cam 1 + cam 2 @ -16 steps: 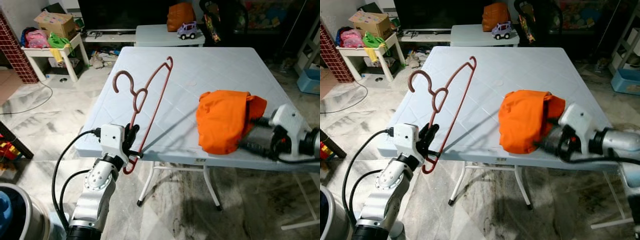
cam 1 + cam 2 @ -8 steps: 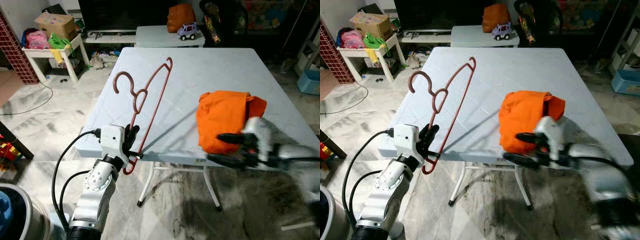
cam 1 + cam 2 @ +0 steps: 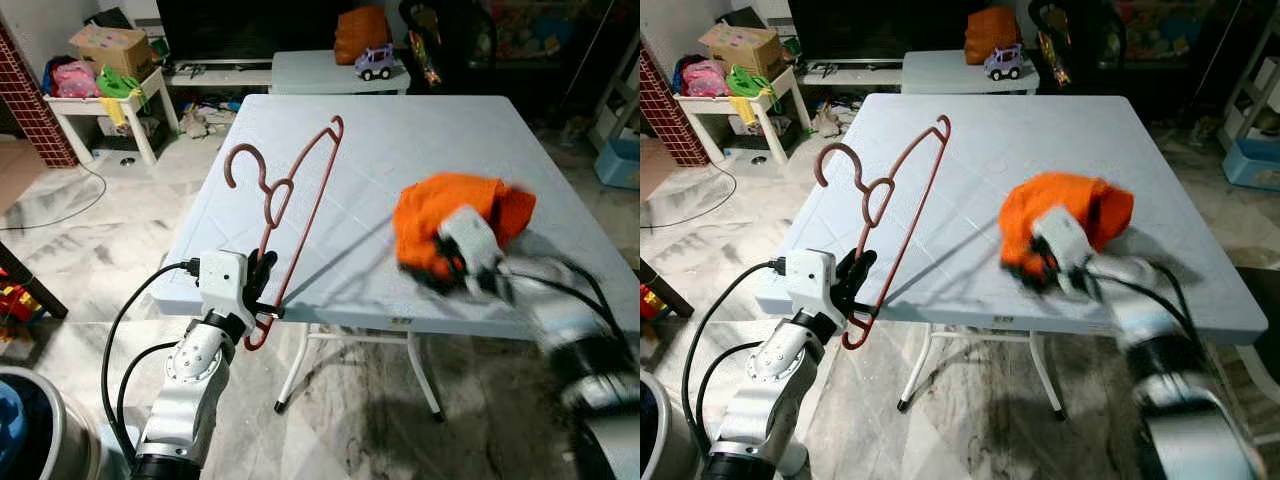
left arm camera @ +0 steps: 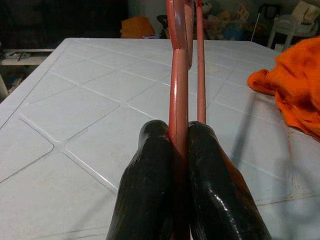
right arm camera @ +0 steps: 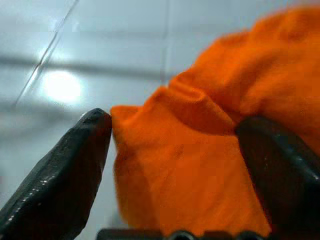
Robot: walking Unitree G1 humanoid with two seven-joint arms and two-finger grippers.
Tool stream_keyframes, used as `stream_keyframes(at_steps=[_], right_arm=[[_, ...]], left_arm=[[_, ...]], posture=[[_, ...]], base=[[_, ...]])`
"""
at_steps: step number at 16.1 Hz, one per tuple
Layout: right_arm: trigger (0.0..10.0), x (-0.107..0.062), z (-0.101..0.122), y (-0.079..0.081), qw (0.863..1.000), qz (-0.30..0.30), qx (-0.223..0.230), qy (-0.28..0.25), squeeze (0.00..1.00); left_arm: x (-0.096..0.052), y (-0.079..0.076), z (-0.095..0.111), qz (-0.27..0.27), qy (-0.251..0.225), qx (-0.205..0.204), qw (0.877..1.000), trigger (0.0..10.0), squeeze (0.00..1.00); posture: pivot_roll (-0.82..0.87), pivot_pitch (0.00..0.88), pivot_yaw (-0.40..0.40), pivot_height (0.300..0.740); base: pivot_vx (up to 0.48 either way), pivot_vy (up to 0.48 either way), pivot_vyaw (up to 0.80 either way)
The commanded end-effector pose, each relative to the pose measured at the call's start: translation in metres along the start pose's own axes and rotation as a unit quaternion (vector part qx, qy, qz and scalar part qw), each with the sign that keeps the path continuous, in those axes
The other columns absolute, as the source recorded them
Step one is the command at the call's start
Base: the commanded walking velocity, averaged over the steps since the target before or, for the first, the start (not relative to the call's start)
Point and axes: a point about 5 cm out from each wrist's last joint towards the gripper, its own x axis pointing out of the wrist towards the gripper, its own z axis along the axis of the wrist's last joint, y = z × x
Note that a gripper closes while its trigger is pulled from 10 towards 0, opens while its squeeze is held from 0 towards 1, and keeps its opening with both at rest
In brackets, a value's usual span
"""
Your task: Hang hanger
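1. Since a second ago the right gripper (image 5: pixel 175 150) has swung in from the table's near edge onto the crumpled orange cloth garment (image 3: pixel 455 215), which is now bunched higher and pushed a little further onto the pale blue square plastic table (image 3: pixel 400 150); the left arm has hardly shifted.
2. The left gripper (image 4: pixel 179 150) is clenched on the thin dark-red wire hanger (image 3: pixel 290 200), pinching one of its sloping shoulder arms between both black fingers (image 4: pixel 150 190). It holds the hanger tilted upright just off the table's near left edge, hook uppermost and leaning over the tabletop.
3. The right gripper's fingers are spread wide, one to each side of a fold of the garment, not yet closed on it.
4. The hanger looks light and stiff but springy, and a smooth rod like this may twist in a pinch taken so far from its middle; a hold nearer the hook's neck would likely steady it.
5. The garment is soft and limp and will sag from wherever it is taken; the collar or a shoulder seam would serve best, though neither can be picked out in the heap.
6. The right arm is motion-blurred in both eye views, so its finger contact reads clearly from the wrist view alone. No rail or hook to hang from is identifiable.
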Motion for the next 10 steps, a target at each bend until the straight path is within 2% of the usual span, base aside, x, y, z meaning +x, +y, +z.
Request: stream_keyframes(at_steps=[1,2,3,5,8,10], right_arm=[[10.0,0.006,0.024,-0.009,0.997,-0.059,0.000,-0.058,1.00],[10.0,0.008,0.036,-0.011,0.993,-0.076,0.002,-0.090,1.00],[10.0,0.011,0.059,-0.014,0.984,-0.107,-0.018,-0.140,1.00],[10.0,0.011,0.079,-0.015,0.974,-0.131,-0.032,-0.184,1.00],[10.0,0.003,0.084,-0.009,0.969,-0.100,-0.067,-0.216,1.00],[10.0,-0.014,0.072,-0.014,0.964,-0.109,-0.064,-0.236,1.00]], left_arm=[[-0.002,0.000,-0.005,-0.001,0.015,0.004,1.000,10.0,0.00],[-0.002,-0.001,-0.005,-0.001,0.015,0.004,1.000,10.0,0.00],[-0.002,-0.001,-0.005,-0.001,0.015,0.004,1.000,10.0,0.00],[-0.002,-0.001,-0.005,-0.001,0.015,0.004,1.000,10.0,0.00],[-0.003,0.002,-0.005,0.007,0.016,0.006,1.000,10.0,0.00],[-0.005,0.009,-0.007,0.020,0.021,0.029,0.999,10.0,0.00]], posture=[[0.01,0.038,0.010,0.740],[0.01,0.038,0.010,0.740],[0.01,0.038,0.010,0.740],[0.02,0.039,0.007,0.740],[0.02,0.039,0.006,0.740],[0.00,0.033,0.014,0.740]], base=[[0.000,0.000,0.00],[0.000,0.000,0.00],[0.000,0.000,0.00],[0.000,0.000,0.00],[0.000,0.000,0.00],[0.000,0.000,0.00]])
